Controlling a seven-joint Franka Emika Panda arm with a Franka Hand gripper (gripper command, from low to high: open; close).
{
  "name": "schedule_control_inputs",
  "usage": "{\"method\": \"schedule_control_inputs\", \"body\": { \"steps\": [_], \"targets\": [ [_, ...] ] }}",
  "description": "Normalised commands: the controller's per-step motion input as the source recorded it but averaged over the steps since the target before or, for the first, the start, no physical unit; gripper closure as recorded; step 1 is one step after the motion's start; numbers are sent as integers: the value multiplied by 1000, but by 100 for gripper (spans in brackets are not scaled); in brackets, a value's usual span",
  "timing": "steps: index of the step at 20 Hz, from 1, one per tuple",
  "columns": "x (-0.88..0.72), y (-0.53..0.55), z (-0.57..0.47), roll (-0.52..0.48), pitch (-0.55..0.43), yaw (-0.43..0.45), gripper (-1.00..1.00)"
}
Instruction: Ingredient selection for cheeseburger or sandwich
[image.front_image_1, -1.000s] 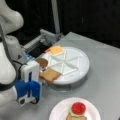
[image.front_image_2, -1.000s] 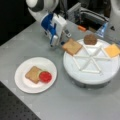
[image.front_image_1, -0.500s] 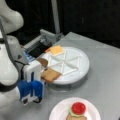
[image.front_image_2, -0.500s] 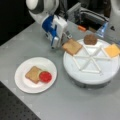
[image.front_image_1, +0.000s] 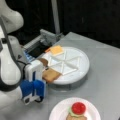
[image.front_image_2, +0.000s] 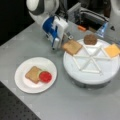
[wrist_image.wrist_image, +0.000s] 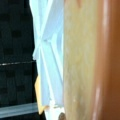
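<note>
Holding station at the near rim of the tray, the pincer has barely shifted over the last second. I judge it open around the edge of one toast square, which fills the wrist view and overhangs the tray rim towards the pincer in both front views. The toast square has not yet cleared the tray, so I judge this pick as started but not complete. Just past the pincer's tips, one dark patty sits in the adjoining compartment. Farther across the tray, well apart from the pincer, lies one yellow cheese square. Away from the tray, off to the pincer's side, one plate carries the sandwich. It counts one toast base, one green disc and one red disc on top. Totals: one tray, one plate, two toast squares, one of each other piece.
</note>
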Motion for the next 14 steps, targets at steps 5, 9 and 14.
{"method": "schedule_control_inputs", "body": {
  "steps": [5, 9, 14],
  "targets": [
    [164, -128, -173, 140, -153, 25, 100],
    [171, -152, -169, 139, -155, 39, 100],
    [208, -153, -158, 139, -148, 40, 100]
  ]
}}
